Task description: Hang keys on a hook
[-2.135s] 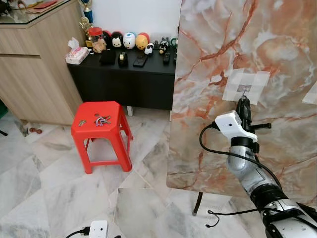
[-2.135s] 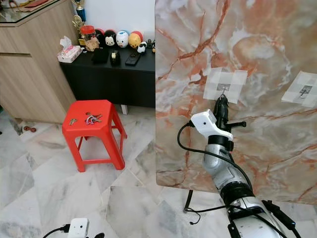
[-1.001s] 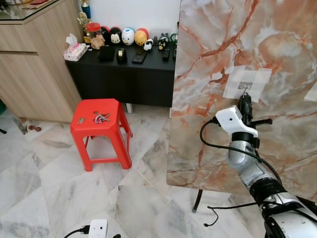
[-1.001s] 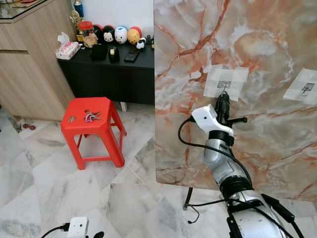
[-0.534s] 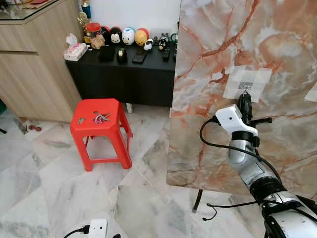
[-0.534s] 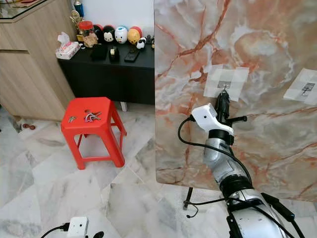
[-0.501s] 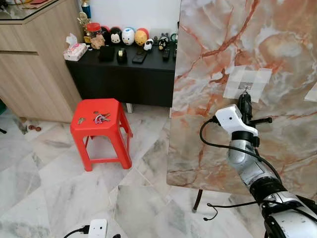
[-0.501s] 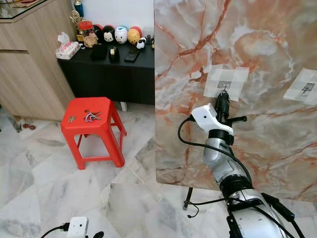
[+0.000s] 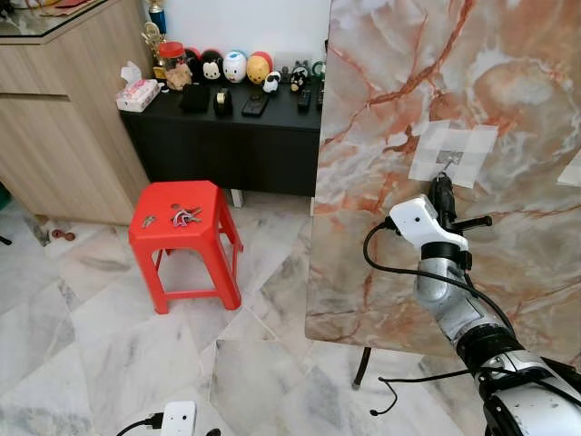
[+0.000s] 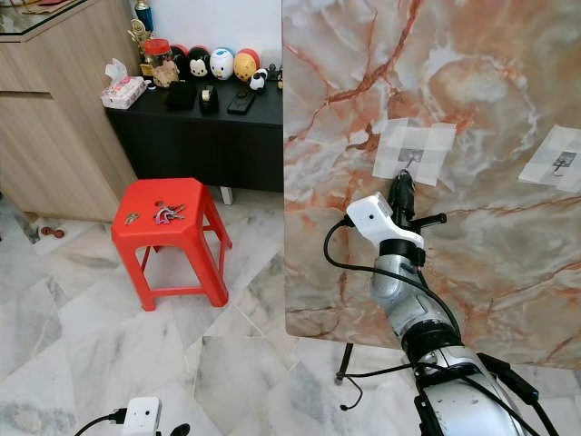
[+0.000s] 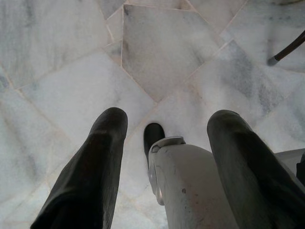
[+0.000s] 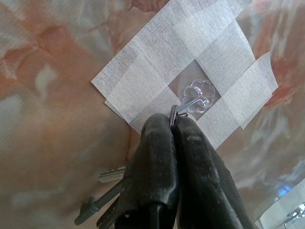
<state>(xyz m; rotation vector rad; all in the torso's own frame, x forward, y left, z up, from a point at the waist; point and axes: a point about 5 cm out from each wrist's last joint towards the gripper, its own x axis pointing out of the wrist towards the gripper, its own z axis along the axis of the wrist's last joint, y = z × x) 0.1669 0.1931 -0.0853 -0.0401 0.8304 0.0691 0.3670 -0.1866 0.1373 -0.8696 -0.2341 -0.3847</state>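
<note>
My right gripper is raised against the marble panel, just below a clear hook held on by a square of white tape. In the right wrist view its fingers are shut on a metal key ring whose top touches the hook's wire tip. The keys hang beside the fingers. I cannot tell whether the ring is over the hook. My left gripper hangs open over the floor tiles.
A red plastic stool with more loose keys stands to the left. Behind it is a black sideboard with figurines. A second taped hook sits further right on the panel. The white camera on my left wrist is above the floor.
My right gripper has shifted slightly to the left beneath the hook, still shut on the key ring. The stool and its keys have not moved.
</note>
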